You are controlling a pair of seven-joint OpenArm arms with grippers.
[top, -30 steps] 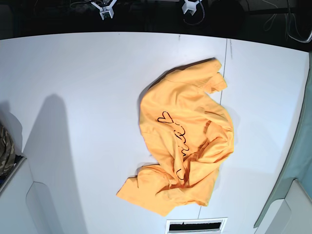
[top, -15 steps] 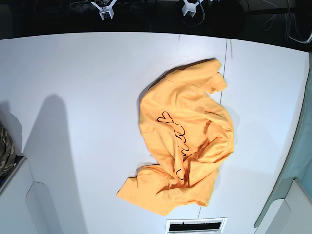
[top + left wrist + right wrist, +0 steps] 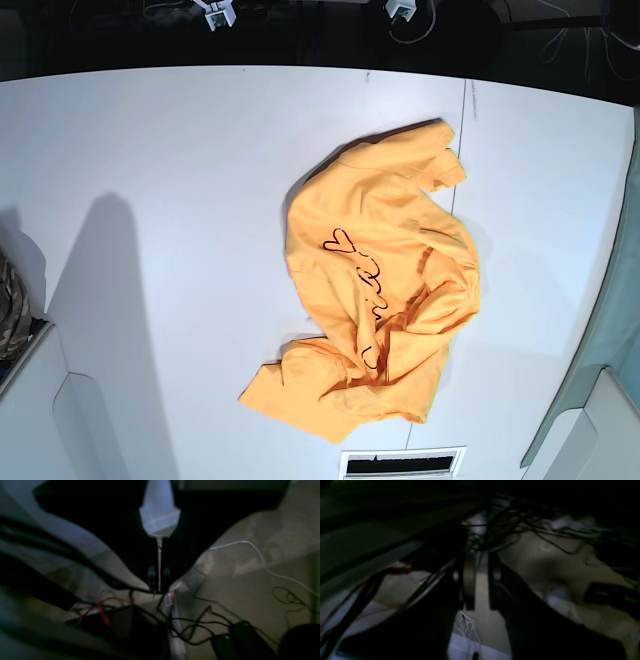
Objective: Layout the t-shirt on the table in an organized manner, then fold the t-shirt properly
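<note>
The orange-yellow t-shirt (image 3: 385, 300) lies crumpled right of centre on the white table (image 3: 160, 180). Its black cursive lettering and heart outline face up, and its folds are bunched at the lower right. Both grippers are beyond the far table edge, apart from the shirt. Only their white tips show in the base view: the left gripper (image 3: 400, 8) and the right gripper (image 3: 216, 12). In the left wrist view the left gripper (image 3: 159, 580) is shut and empty. In the right wrist view the right gripper (image 3: 481, 600) has a narrow gap between its fingers and holds nothing.
A slotted white vent (image 3: 402, 463) sits at the near table edge below the shirt. A camouflage item (image 3: 10, 305) is at the left edge and a teal sheet (image 3: 610, 330) at the right. Both wrist views show dark cables (image 3: 200, 627) on the floor.
Both gripper tips have drawn back toward the top edge of the base view. The t-shirt has not moved.
</note>
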